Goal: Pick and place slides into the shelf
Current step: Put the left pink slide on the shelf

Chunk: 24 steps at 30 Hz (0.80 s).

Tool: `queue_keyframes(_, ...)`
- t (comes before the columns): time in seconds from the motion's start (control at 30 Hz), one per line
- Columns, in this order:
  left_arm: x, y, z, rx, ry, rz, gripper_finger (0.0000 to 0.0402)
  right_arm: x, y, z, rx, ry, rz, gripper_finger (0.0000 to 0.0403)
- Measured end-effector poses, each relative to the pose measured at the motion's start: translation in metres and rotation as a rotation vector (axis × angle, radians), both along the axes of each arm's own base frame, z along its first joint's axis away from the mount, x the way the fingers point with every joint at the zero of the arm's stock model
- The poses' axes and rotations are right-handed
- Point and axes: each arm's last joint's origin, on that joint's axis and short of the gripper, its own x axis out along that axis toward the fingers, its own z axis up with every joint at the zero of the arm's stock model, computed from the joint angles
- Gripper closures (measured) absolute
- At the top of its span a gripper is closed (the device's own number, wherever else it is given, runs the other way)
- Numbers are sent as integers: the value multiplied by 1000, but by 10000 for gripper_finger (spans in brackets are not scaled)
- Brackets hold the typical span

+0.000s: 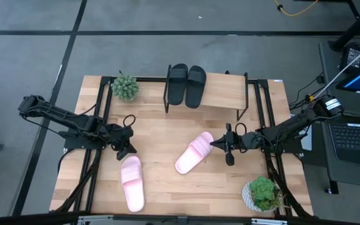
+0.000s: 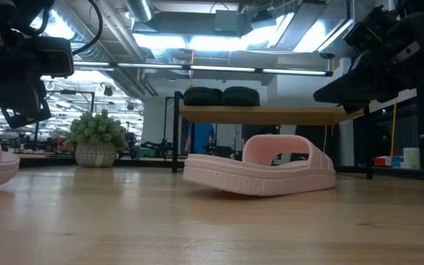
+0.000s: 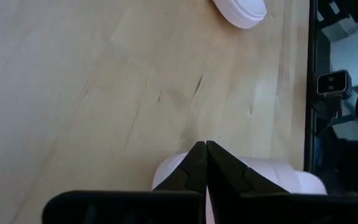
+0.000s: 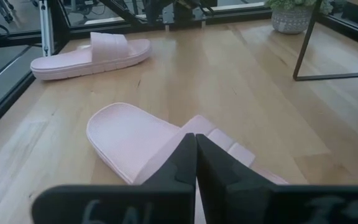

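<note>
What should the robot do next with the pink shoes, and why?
Probably open the right gripper and lower it onto the pink slide just beside it. Both black slides already sit on the shelf, while both pink ones still lie on the table. The right gripper's fingers are shut and hold nothing. The left gripper, also shut, hangs by the other pink slide.

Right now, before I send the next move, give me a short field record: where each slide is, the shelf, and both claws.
black slides: two, side by side on the shelf top, at its left end
shelf: wooden plank top, right part bare
pink slide, centre: on the table, angled, just left of the right claw
pink slide, left: on the table, front left
left claw: shut, holding nothing, above the left pink slide
right claw: shut, holding nothing, at the centre pink slide's strap end
slides left to place: two pink
</note>
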Motion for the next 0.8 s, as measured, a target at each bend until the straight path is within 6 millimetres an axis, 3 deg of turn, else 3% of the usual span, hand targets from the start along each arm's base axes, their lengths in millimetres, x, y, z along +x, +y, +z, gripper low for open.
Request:
queue_keyframes(0.3,0,0,0,9,-2,14,392,0,1,0,-20,6,35,396)
queue_keyframes(0.8,0,2,0,52,-14,27,244,0,1,0,-34,8,58,396)
